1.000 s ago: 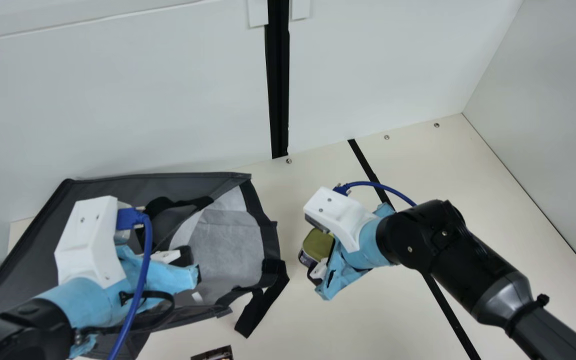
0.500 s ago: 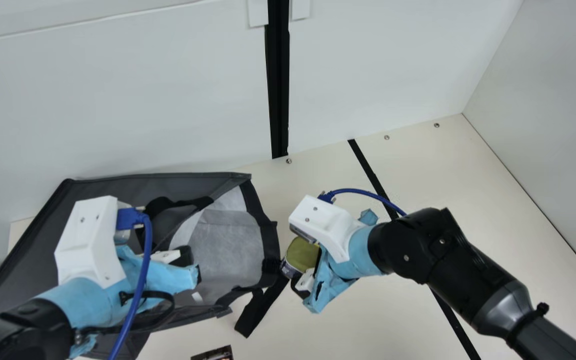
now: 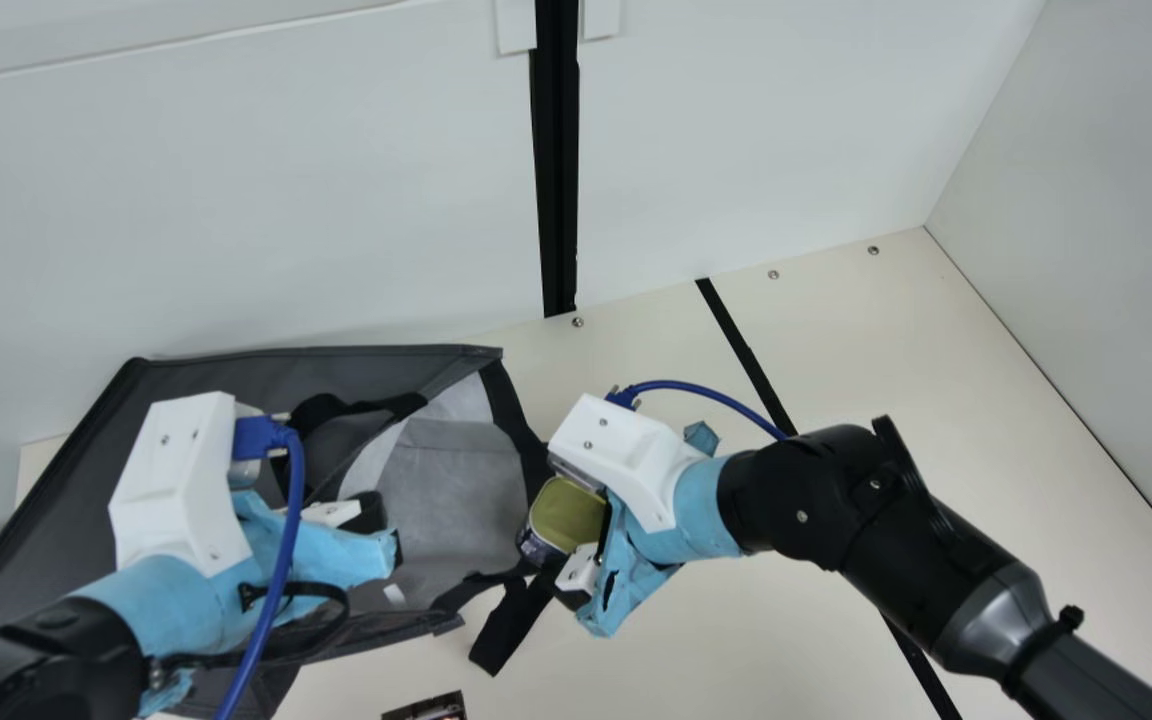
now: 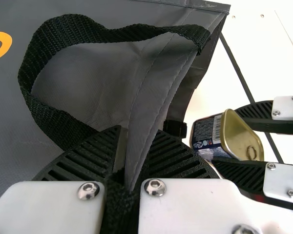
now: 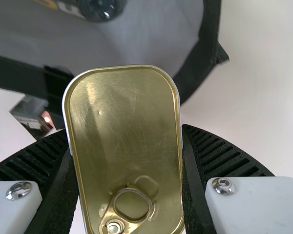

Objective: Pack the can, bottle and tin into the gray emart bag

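The left gripper [image 3: 384, 530] pinches a fold of the gray emart bag [image 3: 186, 370] between its fingers, its arm coming in low from the near left. The right arm slants in from the near right, bent at the wrist, and the right gripper [image 3: 578, 532] is closed on the long sides of the tin [image 3: 568, 512]. The bag lies along the left part of the worktop [image 3: 836, 330]'s back edge, its mouth facing the right gripper. The tin, between the right gripper's fingers, is at the mouth's black-bound rim, ring-pull lid up; whether it touches the rim I cannot tell. Inside the bag, the right wrist view shows a dark, round-ended item [image 5: 101, 7], can or bottle unclear.
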Robot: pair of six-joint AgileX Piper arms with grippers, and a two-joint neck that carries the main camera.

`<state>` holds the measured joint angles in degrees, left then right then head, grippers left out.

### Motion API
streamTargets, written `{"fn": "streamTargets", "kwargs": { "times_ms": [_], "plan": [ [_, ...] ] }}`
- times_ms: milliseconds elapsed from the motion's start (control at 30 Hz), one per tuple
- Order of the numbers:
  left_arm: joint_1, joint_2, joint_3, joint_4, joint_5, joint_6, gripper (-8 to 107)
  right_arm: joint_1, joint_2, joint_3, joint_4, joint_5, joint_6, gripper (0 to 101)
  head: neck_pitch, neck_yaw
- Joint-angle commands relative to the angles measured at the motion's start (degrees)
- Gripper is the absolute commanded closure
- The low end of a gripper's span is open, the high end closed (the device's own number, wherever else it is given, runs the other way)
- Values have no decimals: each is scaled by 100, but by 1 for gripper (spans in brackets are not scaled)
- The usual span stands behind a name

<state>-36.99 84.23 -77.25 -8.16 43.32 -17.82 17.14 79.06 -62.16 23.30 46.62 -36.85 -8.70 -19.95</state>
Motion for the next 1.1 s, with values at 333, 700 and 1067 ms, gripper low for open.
{"fn": "streamTargets", "kwargs": {
  "times_ms": [333,700,1067],
  "plan": [
    [0,0,0,0,0,0,89,61,129,-66,759,-249,-571,101,-130,-5],
    [0,0,0,0,0,0,89,115,272,-18,1652,-652,-1419,101,-130,-5],
    [0,0,0,0,0,0,89,85,469,-1,2533,-877,-2161,101,-130,-5]
  ]
}}
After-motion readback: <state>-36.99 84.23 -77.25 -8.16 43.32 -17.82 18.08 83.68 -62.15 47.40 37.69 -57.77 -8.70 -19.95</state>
